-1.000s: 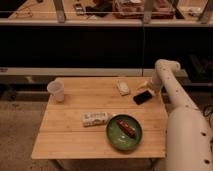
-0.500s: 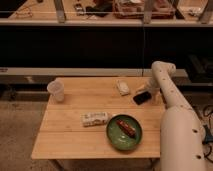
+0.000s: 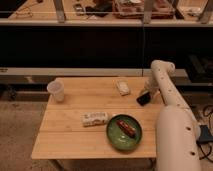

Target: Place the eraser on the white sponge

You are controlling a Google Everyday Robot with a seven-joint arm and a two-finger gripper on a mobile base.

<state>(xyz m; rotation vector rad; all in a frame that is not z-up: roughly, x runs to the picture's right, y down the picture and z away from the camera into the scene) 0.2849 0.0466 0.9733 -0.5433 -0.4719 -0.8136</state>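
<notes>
By white sponge (image 3: 123,88), tool (image 3: 149,93) at eraser (image 3: 143,99)

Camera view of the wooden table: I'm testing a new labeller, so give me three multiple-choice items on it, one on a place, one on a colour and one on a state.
1. Where is the gripper?
A. At the left edge of the table
B. By the eraser, near the table's right edge
C. Under the table

2. What colour is the plate holding the sausage-like item?
A. Green
B. Blue
C. White

3. How does the eraser lie relative to the white sponge?
A. On top of it
B. Apart from it, to its right
C. Beneath it

Answers:
1. B, the gripper hangs right beside the black eraser at the right side.
2. A, the plate's rim and bare surface are green.
3. B, bare wood shows between the two and nothing sits on the sponge.
</notes>
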